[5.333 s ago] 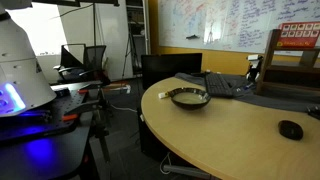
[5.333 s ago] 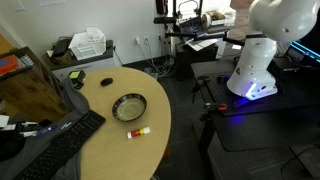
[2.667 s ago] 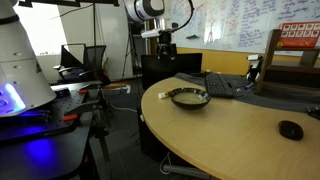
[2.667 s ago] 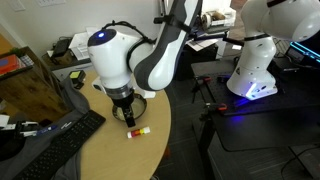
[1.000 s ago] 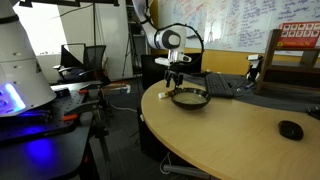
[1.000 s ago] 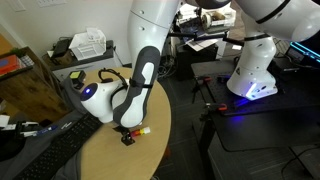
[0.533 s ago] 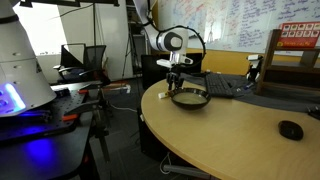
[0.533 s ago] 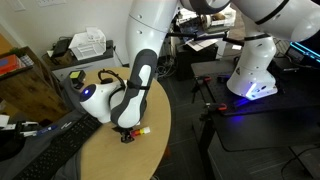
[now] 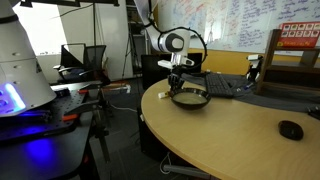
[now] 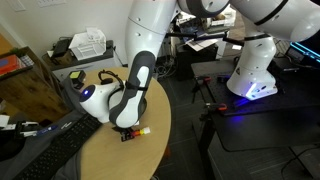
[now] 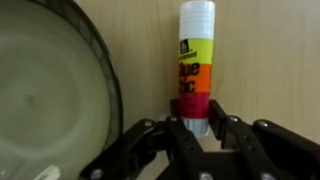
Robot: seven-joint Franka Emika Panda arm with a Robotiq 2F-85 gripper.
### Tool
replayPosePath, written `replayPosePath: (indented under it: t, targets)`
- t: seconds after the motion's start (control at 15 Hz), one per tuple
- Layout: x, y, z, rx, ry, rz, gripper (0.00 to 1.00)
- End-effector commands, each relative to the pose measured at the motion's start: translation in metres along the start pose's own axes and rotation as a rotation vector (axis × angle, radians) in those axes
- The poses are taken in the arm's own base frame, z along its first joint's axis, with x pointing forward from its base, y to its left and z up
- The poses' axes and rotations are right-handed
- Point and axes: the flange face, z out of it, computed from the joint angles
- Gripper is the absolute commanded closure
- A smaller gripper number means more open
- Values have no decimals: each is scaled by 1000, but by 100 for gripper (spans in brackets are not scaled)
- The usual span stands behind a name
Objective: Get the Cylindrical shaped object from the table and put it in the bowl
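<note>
Grasp step: my fingers (image 11: 176, 135) straddle the glue stick (image 11: 196, 60) at its red end, lower centre; can't tell if they're pinching. Next I clamp, lift, shift left over the bowl (image 11: 108, 95).

The pincer (image 9: 176, 88) hangs low just beside the bowl (image 9: 192, 98) on the table (image 9: 230, 135).

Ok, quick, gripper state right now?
Gripper: jaws straddle the red end of the glue stick, which lies on the table; whether they are clamped cannot be told.
</note>
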Motion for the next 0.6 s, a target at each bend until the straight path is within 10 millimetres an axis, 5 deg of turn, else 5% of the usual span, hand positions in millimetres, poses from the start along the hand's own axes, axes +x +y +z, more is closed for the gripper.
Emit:
replayPosePath:
  t: [0.0, 0.27, 0.53]
  targets:
    - [4, -1, -10, 51, -11, -6, 92]
    - [7, -2, -61, 142, 91, -40, 92]
    - [11, 30, -110, 114, 224, -31, 92]
